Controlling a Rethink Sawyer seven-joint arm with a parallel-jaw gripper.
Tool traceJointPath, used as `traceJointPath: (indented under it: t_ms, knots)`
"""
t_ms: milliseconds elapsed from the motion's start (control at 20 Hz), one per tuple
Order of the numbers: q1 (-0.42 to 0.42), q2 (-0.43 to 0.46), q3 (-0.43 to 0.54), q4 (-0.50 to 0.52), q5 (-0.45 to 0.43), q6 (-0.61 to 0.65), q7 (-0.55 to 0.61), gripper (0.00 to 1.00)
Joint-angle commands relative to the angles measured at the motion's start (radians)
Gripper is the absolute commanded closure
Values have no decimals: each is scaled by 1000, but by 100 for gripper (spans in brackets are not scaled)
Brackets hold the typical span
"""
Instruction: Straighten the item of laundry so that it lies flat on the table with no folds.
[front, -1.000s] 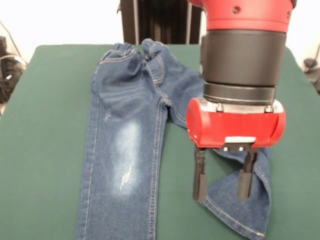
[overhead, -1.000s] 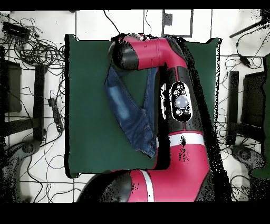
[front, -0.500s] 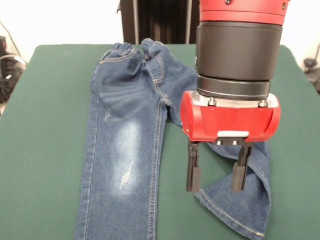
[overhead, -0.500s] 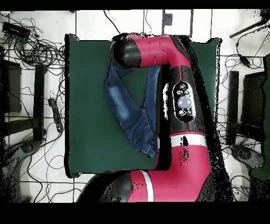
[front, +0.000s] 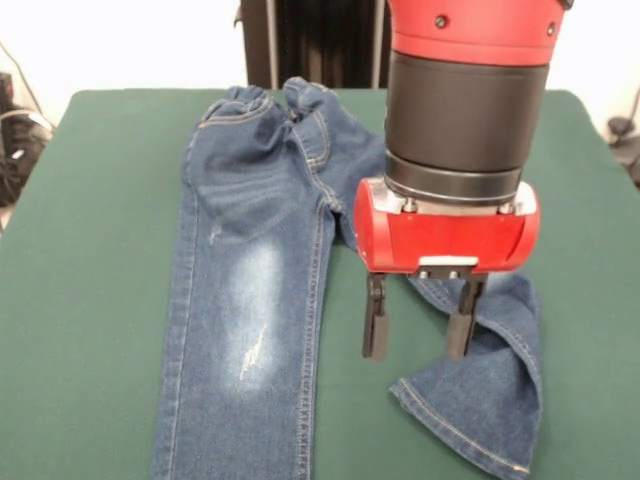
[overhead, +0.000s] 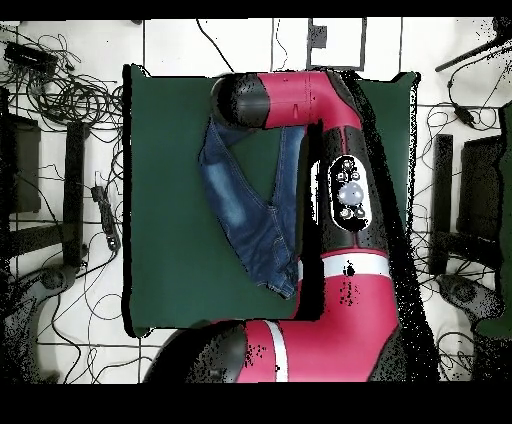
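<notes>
The item of laundry (front: 255, 270), a small pair of blue jeans, lies on the green table (front: 90, 250) with its waistband at the far side. One leg runs straight toward the near edge. The other leg (front: 490, 390) is folded back on itself at the right, hem turned inward. My gripper (front: 416, 338) hangs open just over the inner edge of that folded leg, and nothing is between its fingers (front: 374, 320). In the overhead view the arm (overhead: 340, 190) covers the gripper and part of the jeans (overhead: 245, 210).
Bare green cloth (overhead: 165, 200) stretches wide beside the straight leg. Tangled cables (overhead: 70, 90) and dark stands (overhead: 75, 190) lie on the floor round the table. A black frame (front: 310, 40) stands behind the table's far edge.
The gripper has shifted toward the far side and a little left, from over the folded leg to its inner edge. Its fingers stayed open. The jeans have not moved.
</notes>
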Motion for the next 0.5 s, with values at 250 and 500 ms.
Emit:
traceJointPath:
  t_ms: [250, 500]
  knots:
    - [73, 67, -46, 67, 32, 95, 160, 0]
    - [73, 69, -51, 97, 67, 63, 198, 0]
